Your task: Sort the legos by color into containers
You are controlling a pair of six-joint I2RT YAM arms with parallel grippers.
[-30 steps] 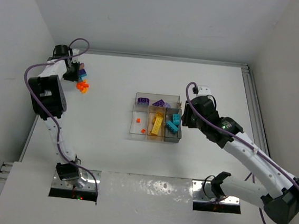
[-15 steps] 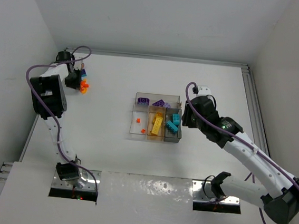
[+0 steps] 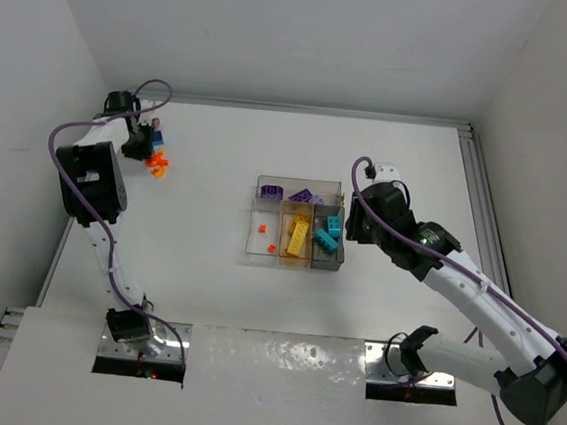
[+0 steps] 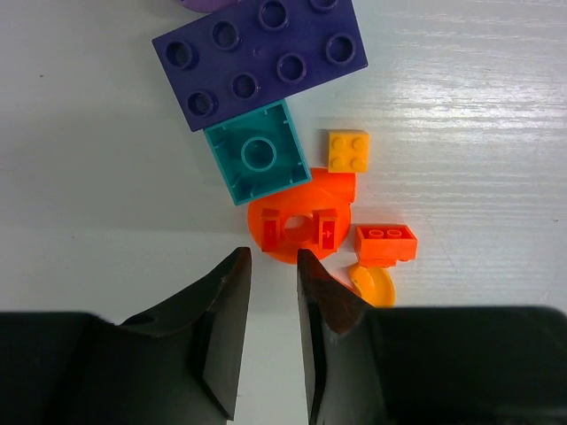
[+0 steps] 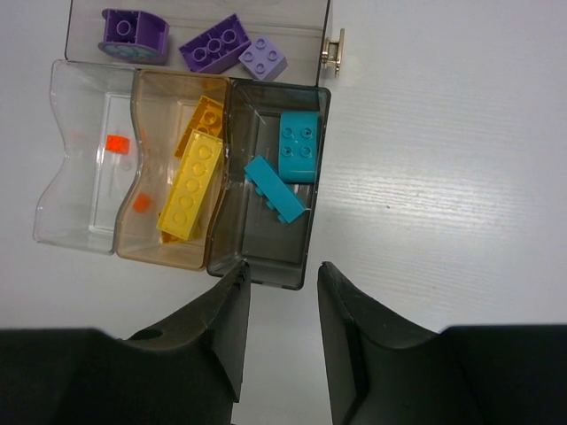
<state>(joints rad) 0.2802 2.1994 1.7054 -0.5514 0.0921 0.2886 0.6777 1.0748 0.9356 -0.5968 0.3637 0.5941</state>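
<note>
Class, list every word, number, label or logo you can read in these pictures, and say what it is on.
None can be read.
The orange round piece bears tiny raised marks, too small to read.
The studs of the purple brick and the tray show no lettering.

White arms, purple cables, black hands, possible LED.

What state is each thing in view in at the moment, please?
Tray, upright, open on top, partly filled with bricks.
Loose legos, unsorted, lying in a cluster on the table.
Left hand, slightly open, empty, next to the loose legos.
Right hand, open, empty, above the tray's edge.
</note>
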